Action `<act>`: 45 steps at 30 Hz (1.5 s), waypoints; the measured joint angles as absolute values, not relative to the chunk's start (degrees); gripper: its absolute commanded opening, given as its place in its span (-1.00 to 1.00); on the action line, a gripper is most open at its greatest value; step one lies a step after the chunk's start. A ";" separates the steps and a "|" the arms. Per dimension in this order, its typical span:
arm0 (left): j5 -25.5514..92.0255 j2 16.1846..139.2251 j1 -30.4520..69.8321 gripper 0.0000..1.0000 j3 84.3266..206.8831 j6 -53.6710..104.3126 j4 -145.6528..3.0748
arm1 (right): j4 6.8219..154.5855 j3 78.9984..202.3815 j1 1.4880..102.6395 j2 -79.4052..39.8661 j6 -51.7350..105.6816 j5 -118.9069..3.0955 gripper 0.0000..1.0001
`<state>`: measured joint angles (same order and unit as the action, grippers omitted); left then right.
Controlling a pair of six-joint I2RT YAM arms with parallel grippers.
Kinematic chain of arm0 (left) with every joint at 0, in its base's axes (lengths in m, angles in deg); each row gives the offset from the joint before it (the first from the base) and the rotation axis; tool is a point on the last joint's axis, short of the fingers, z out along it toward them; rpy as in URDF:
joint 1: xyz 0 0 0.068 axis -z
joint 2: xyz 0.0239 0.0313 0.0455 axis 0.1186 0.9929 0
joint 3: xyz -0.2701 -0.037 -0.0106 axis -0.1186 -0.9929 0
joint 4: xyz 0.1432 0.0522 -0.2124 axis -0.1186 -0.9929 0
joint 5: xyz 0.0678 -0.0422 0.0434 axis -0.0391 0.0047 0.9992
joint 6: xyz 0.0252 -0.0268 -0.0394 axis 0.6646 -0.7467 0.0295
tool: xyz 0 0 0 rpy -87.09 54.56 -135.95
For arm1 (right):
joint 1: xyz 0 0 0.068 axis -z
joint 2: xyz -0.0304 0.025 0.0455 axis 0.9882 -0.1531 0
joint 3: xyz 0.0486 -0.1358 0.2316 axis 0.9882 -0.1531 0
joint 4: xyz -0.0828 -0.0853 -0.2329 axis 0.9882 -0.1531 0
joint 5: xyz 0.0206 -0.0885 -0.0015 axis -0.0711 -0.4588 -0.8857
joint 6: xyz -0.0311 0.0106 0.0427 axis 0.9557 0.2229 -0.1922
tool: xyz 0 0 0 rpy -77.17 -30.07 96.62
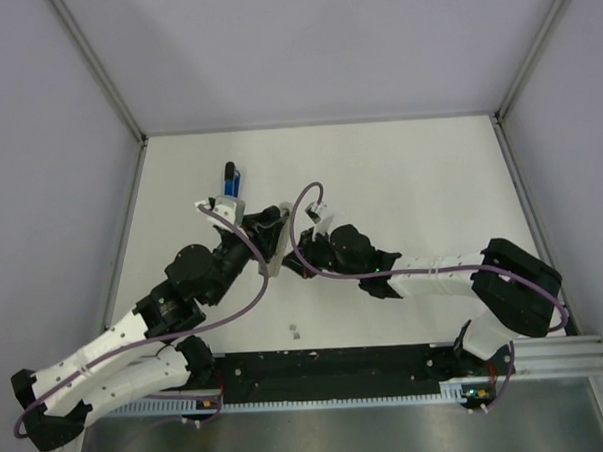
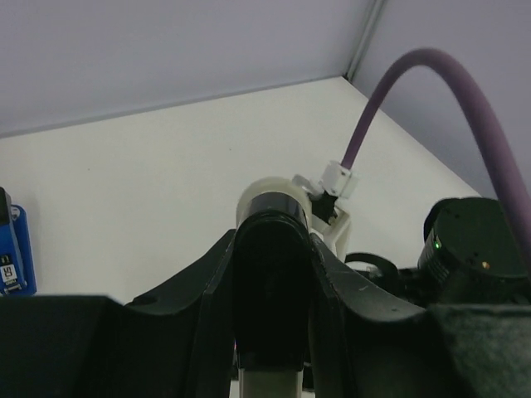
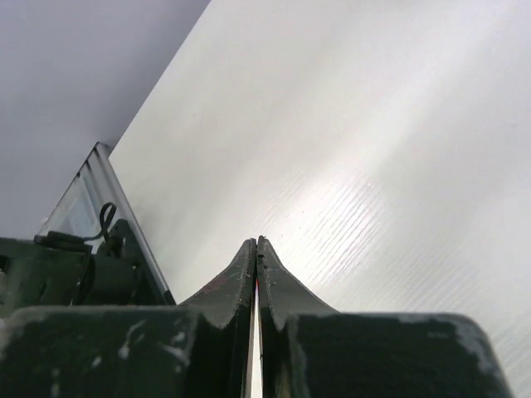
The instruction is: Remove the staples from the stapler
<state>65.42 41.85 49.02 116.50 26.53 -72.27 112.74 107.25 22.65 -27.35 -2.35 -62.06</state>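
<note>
Near the stapler held in the left gripper, right fingers [image 3: 232, 290] are pressed together; unloading looks unfinished.

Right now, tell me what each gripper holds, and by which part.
Stapler is held in the left gripper, whose fingers flank its black part. Right gripper is shut; only a pale sliver shows between.

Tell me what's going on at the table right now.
The blue stapler is toward the back left of the table, off to the side of the left fingers, not between them; they flank a dark part of the stapler being unloaded. The right fingers, close by, are pressed together with nothing visible between. Two small pale bits lie on the table, toward its near edge.
</note>
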 measured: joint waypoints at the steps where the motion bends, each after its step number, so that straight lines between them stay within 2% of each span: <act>1: 64.63 41.74 49.09 -1.00 116.50 26.00 -73.51 | 112.61 107.58 22.95 -27.33 -2.05 -62.43 -1.00; 10: 60.46 41.15 49.09 -1.00 116.40 22.84 -79.24 | 109.61 110.07 24.48 -23.85 2.06 -64.46 -1.00; 19: 62.01 45.32 49.07 -1.00 115.91 23.45 -79.48 | 103.58 110.62 24.48 -19.48 5.12 -66.76 -1.00; 24: 61.25 52.80 47.25 -1.00 116.29 24.69 -77.18 | 97.90 109.68 24.50 -13.87 7.05 -69.73 -1.00; 32: 51.54 69.72 37.86 -1.00 120.61 24.72 -73.47 | 90.86 106.46 24.75 -3.68 8.75 -74.89 -1.00; 45: 39.76 96.86 17.99 -1.00 143.00 24.61 -75.55 | 84.26 100.54 24.85 5.26 9.28 -76.42 -0.96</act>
<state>39.76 96.86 17.99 143.00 24.61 -75.55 84.26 100.54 24.85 5.26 9.28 -76.42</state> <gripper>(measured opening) 0.385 0.021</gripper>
